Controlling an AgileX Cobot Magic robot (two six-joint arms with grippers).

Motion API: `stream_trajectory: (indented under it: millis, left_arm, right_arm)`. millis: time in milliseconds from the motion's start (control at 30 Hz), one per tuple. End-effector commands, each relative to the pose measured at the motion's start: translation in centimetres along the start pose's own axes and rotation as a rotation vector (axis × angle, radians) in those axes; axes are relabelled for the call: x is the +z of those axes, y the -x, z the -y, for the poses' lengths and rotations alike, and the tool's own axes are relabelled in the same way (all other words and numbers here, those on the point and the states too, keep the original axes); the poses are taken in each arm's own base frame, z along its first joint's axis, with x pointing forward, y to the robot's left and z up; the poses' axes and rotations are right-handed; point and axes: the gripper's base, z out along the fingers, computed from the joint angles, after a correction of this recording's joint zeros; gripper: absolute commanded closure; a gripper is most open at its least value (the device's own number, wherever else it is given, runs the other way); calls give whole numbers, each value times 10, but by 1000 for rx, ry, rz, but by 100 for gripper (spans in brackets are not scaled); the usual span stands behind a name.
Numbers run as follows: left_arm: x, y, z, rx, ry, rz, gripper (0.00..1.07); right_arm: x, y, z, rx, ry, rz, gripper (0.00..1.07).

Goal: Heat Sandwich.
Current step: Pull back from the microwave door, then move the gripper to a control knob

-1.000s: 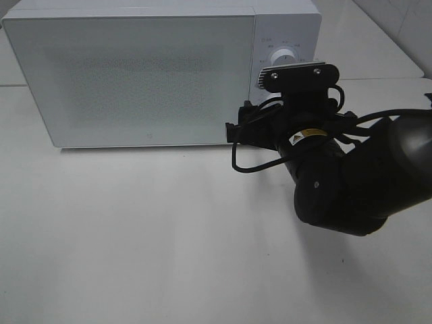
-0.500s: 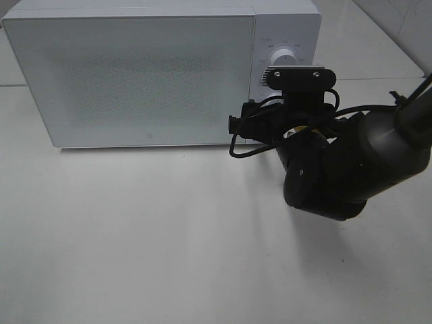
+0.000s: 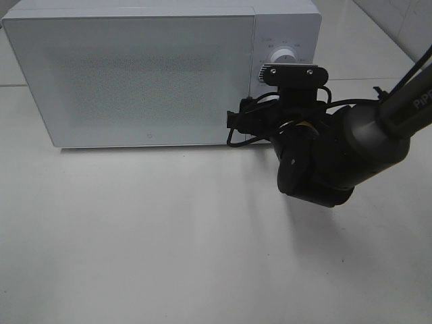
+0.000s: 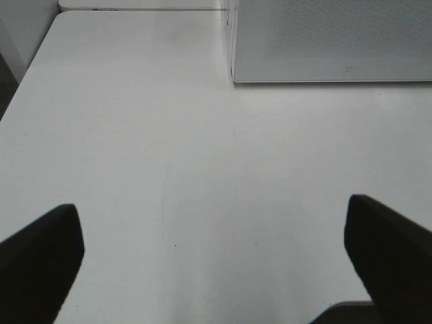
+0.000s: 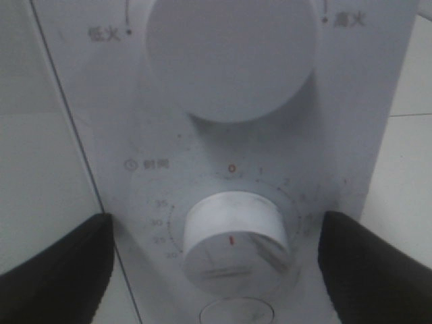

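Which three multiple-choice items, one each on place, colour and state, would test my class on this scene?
1. The right end effector is: A flat on the table; B facing the timer knob; C gripping a plate.
2. The microwave is: A black; B red; C white.
3. Its door is: A shut; B wide open; C removed.
Key: B, the right wrist view shows the knob straight ahead; C, the casing is white all over; A, the door lies flush with the front.

Right arm (image 3: 351, 152) extended forward, right tool (image 5: 217, 266) spread wide; left tool (image 4: 214, 260) spread wide, empty.
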Motion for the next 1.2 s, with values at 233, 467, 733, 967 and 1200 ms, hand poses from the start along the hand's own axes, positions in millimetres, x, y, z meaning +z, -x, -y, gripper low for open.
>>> stream_trajectory:
  millis: [233,467,733,967,1200]
  left_arm:
    - [-3,-1,1,0,-9,35,9]
    - [-3,-1,1,0,-9,35,9]
    - [-3,-1,1,0,-9,35,9]
    - [-3,-1,1,0,-9,35,9]
    - [-3,-1,1,0,-9,35,9]
  right_arm:
    - [2,4,-2,2,8,19,61]
    - [2,8,-1,1,-5,67,97]
    - [1,10,0,1,-11,87,102]
    - [1,14,0,10,-18,124,102]
    - [1,15,1,124,-13,139,104]
